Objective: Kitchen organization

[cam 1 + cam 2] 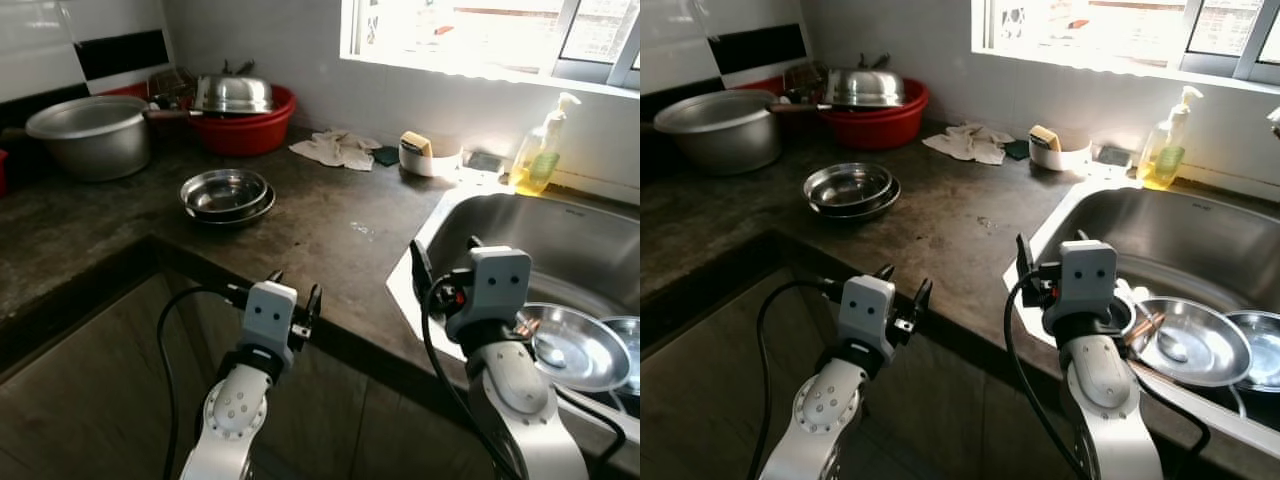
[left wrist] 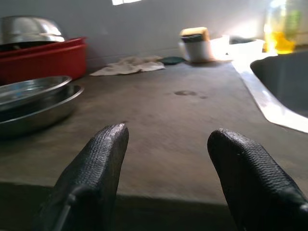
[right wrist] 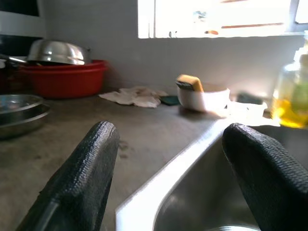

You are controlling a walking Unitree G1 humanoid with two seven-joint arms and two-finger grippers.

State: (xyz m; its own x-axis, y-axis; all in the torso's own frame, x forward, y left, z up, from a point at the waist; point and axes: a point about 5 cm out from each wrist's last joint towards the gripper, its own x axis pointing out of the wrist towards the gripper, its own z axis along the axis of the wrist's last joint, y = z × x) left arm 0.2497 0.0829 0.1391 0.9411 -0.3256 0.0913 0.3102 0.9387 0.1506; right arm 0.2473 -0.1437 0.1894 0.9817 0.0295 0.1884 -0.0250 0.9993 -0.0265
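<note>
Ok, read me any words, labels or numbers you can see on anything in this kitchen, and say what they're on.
No text can be read.
The soap bottle by the sink: no readable label; too blurred in the wrist views.
The red basin, metal pot and stacked steel bowls: plain, no markings.

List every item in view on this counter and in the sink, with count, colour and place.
large pot: one, silver, counter far left
basin: one, red, back of counter, holding a steel pot
stacked bowls: two, steel, mid counter
cloth: one, white, crumpled by the wall
small tub: one, white, with a sponge, beside the sink
soap bottle: one, yellow liquid, behind the sink
sink: one, steel, right
plates: two, steel, in the sink
left tool: open, at the counter edge
right tool: open, at the sink rim
</note>
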